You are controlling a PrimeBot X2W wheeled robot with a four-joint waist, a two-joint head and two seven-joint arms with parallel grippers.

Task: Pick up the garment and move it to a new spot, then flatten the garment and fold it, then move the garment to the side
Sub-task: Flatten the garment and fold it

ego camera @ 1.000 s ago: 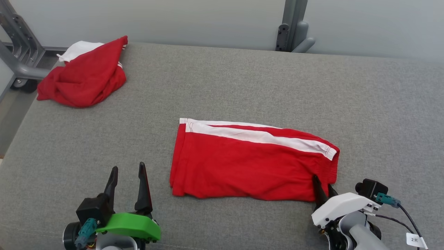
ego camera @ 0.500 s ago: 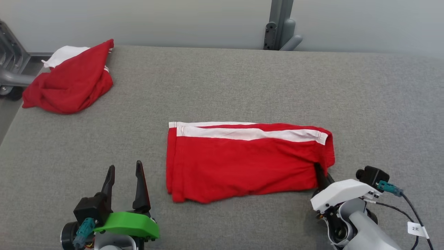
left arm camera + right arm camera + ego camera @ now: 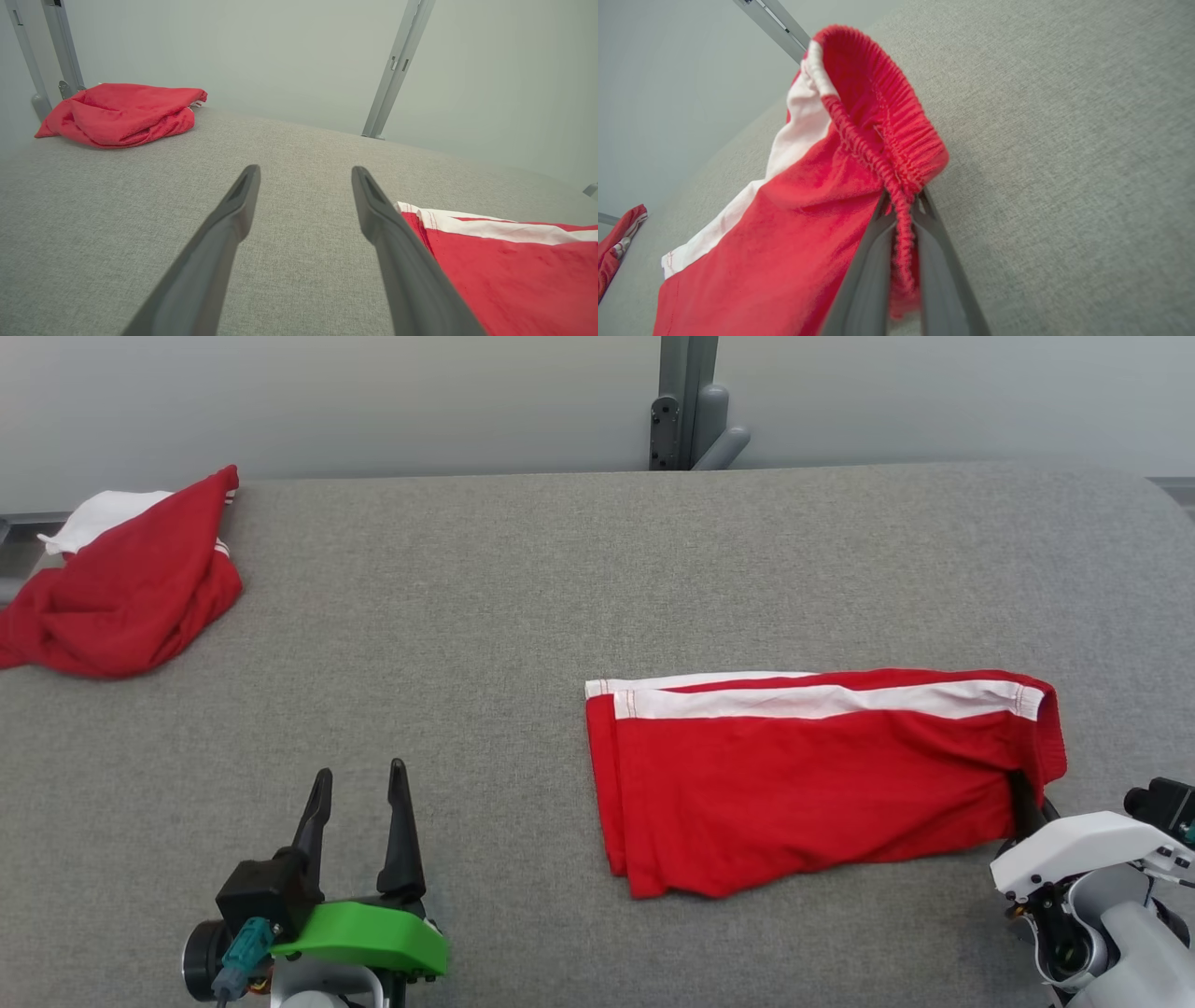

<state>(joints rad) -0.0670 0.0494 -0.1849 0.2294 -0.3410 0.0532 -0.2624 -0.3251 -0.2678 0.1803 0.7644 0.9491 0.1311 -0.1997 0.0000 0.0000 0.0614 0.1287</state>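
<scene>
Table: your grey woven-fabric tabletop (image 3: 448,616) ends in a straight far edge under the pale wall, and its right end curves away at the upper right. There is broad bare cloth between the two garments and beyond them.
Shorts: the folded red fabric shorts with a white side stripe (image 3: 803,784) lie flat, right of centre, stripe along the far side and waistband end to the right.
Pile: the crumpled red-and-white garment (image 3: 112,597) sits at the far left corner, well apart.
Right gripper: your right gripper (image 3: 903,196) is clamped on the shorts' elastic waistband at its near corner.
Left gripper: your left gripper (image 3: 361,768) has its fingers spread with nothing between them, over bare table left of the shorts.
Change: since a second ago the shorts sit farther right and the gap to the pile is wider. The head camera has turned too.
</scene>
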